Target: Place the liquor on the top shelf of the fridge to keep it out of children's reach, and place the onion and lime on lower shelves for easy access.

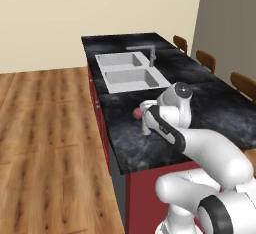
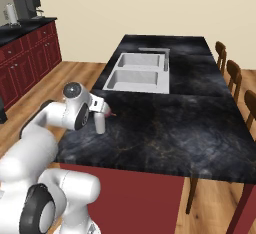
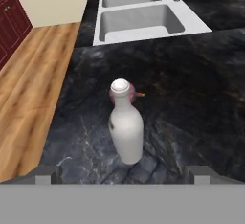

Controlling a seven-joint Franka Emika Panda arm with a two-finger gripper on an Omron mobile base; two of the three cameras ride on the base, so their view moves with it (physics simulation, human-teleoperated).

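The slim pale grey-white liquor bottle (image 3: 125,125) stands upright on the dark marbled stone island counter (image 3: 201,98), at the centre of the hand view, straight ahead of the two-finger gripper (image 3: 122,173) and between its finger tips (image 3: 48,174), long axis vertical. The jaws are spread fully and hold nothing; both tips sit wide of the bottle, apart from it. Just behind the bottle's neck a small pinkish-red onion (image 3: 138,94) peeks out, very near it, so a forward push could knock it. In the left base view the bottle (image 1: 146,124) is at centre frame, the onion (image 1: 136,113) beside it. The white double-basin sink (image 3: 139,17) lies well apart, at the top of the hand view. No lime or fridge can be made out.
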